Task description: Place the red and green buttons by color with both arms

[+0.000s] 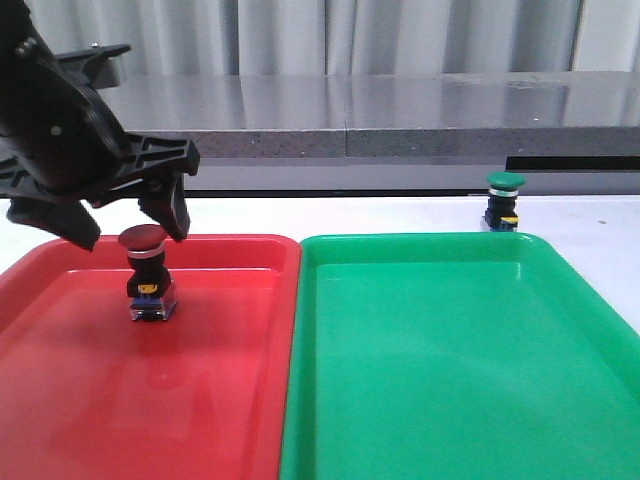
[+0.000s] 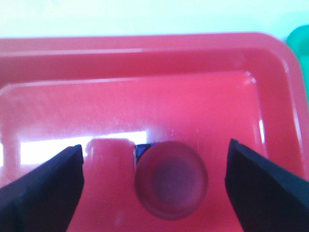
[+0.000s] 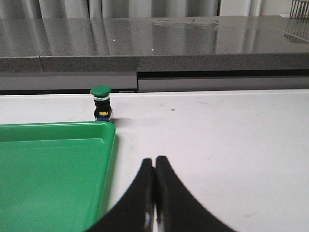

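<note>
L pincer (image 1: pixel 130 222) spread wide, fingers pointing down; R pincer (image 3: pixel 154 176) fingers pressed together, low, level.

Looked straight down into a red tray (image 2: pixel 270 96), glossy floor streaked with a bright white glare bar toward nine o'clock. Showed the red button (image 2: pixel 171 180) from above, round dark-red cap standing on the tray floor, a sliver of blue base peeking out at its eleven o'clock edge. Flanked that cap with the left gripper (image 2: pixel 154 186), black fingers (image 2: pixel 41 191) spread wide at nine and three o'clock, each well clear of the cap. Caught pale desk (image 2: pixel 145 17) beyond the tray's far rim at twelve, and a green edge (image 2: pixel 300 42) at two o'clock.
</note>
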